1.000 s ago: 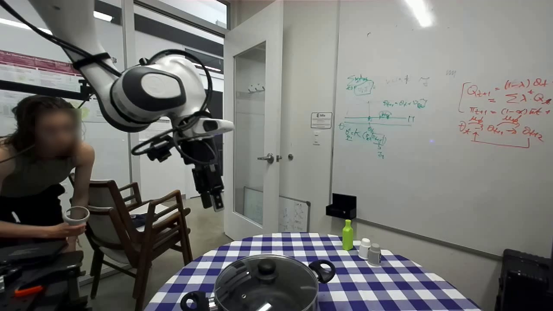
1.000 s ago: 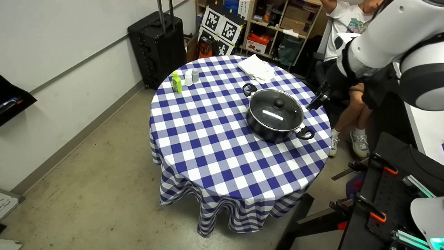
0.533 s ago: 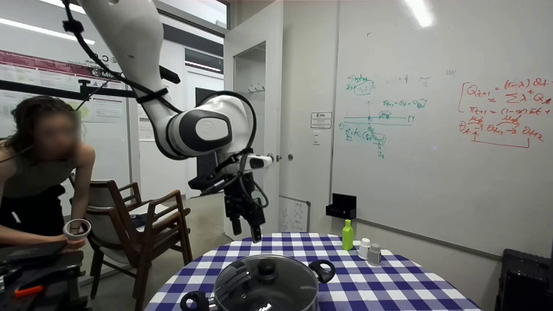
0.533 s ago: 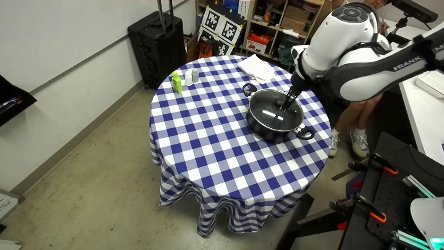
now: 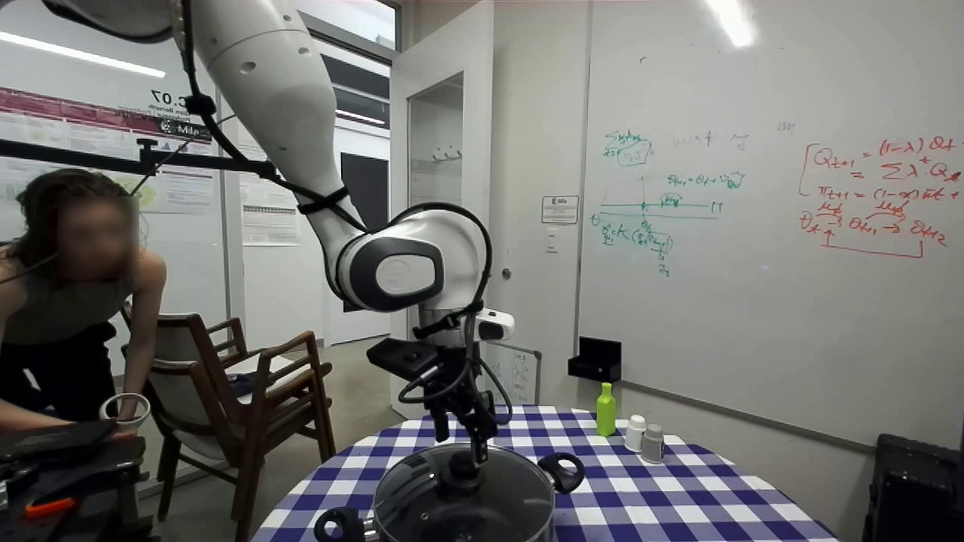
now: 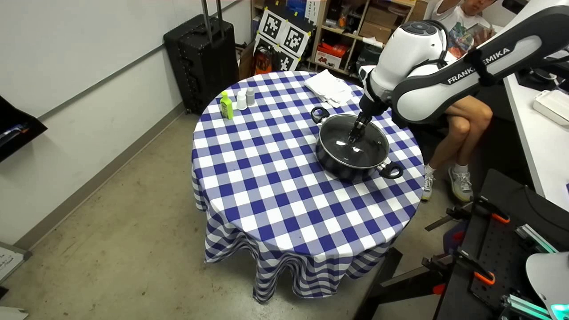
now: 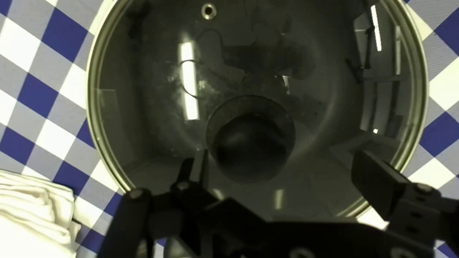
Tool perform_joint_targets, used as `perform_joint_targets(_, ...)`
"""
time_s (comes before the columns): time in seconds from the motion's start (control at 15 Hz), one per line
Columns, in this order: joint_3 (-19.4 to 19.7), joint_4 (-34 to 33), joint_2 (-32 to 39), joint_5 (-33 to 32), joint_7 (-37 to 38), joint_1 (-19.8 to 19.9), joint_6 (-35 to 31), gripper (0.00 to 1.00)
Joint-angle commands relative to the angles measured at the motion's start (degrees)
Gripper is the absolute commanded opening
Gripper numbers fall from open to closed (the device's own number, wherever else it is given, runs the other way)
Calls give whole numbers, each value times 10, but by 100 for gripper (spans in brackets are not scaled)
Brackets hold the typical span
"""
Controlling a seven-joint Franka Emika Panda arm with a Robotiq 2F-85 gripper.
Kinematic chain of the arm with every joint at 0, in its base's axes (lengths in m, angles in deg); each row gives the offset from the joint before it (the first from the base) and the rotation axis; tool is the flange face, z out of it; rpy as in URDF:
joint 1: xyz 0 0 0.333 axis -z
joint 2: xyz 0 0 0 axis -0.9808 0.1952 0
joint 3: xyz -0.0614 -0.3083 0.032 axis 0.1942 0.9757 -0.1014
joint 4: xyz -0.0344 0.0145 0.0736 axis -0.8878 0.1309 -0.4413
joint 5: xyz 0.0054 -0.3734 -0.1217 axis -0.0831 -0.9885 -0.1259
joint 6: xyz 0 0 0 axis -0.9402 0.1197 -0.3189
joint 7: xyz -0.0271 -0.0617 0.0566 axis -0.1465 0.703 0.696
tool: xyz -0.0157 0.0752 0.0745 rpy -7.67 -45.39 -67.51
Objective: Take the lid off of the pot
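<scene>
The lid (image 7: 258, 86) is smooth, glossy glass, throwing back hard white glints (image 7: 191, 104), and its metal rim (image 7: 422, 82) has a polished look. Its knob (image 7: 251, 147) appears to be smooth black plastic with a soft sheen. The pot (image 6: 340, 166) wears a glossy black coat; its handles (image 5: 578, 476) look like smooth plastic on shiny metal brackets (image 5: 370, 527). The tablecloth (image 6: 275, 186) is matt checked fabric, the folded cloth (image 7: 32, 215) soft and creased. The bottle (image 6: 226, 106) looks like smooth plastic. The arm (image 5: 279, 113) has a smooth white shell; the gripper (image 7: 279, 161) is mostly matt black. The chairs (image 5: 252, 429) have wooden frames, and the whiteboard (image 5: 753, 324) is smooth and faintly glossy.
</scene>
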Motion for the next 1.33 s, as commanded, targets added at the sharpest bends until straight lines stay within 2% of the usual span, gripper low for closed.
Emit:
perform_joint_targets(0.0,7,-36,25,26,-28,4,21,100)
perform_joint_targets(0.2,12,-47,35,26,-28,4,26,100)
perform_joint_targets(0.27,12,-50,38,26,-28,4,28,75)
perform_joint_targets(0.33,14,-53,39,24,-27,3,29,74)
perform_joint_targets(0.47,14,-57,41,24,-27,3,31,60)
perform_joint_targets(0.67,11,-58,35,25,-27,-1,45,34)
perform_joint_targets(0.73,12,-55,26,24,-26,-3,50,29)
perform_joint_targets(0.87,10,-42,7,23,-24,-7,59,25)
perform_joint_targets(1.27,14,35,-102,16,-3,-37,93,25)
